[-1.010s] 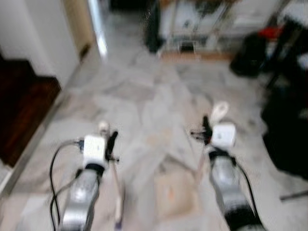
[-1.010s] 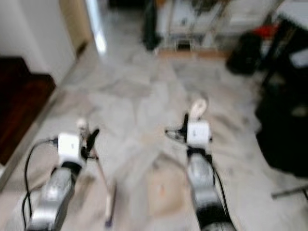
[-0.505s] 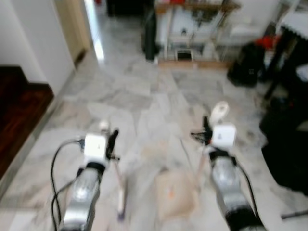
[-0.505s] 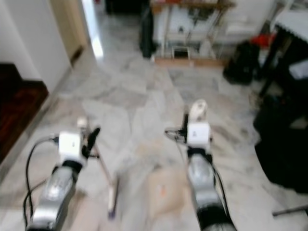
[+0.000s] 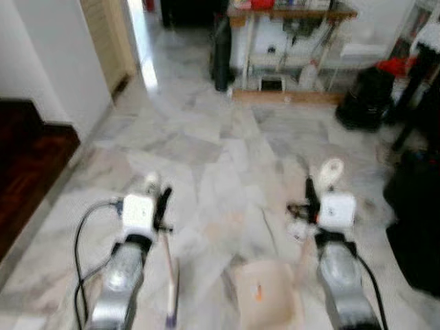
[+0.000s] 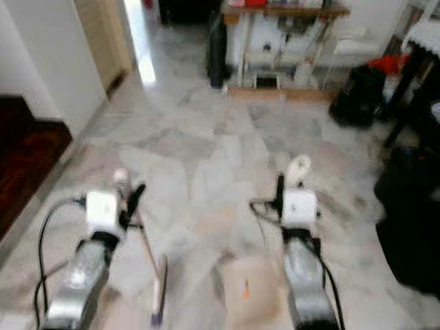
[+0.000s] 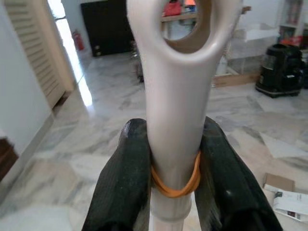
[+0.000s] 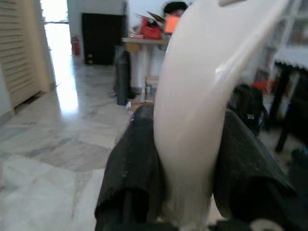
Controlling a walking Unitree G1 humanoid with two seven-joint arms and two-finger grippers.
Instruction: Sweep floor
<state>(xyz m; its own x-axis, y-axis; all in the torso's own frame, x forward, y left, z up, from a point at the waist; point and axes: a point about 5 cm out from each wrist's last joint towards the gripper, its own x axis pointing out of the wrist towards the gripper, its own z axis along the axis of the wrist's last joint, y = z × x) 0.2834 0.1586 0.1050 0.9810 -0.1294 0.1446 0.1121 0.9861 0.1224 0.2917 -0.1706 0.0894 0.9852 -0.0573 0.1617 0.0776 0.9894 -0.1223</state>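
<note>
Broom handle (image 7: 177, 96) clenched in left jaws (image 7: 174, 163), dustpan handle (image 8: 202, 101) clenched in right jaws (image 8: 192, 159), marble floor (image 5: 206, 137).

Your head views are soft with motion blur. Daylight pours through the far doorway (image 5: 141, 27), leaving a white glare streak on the glossy grey marble floor (image 5: 206, 158). The dark wooden floor (image 5: 27, 172) at left stays dim. The pale plastic handle (image 8: 202, 96) blurs up close.
</note>
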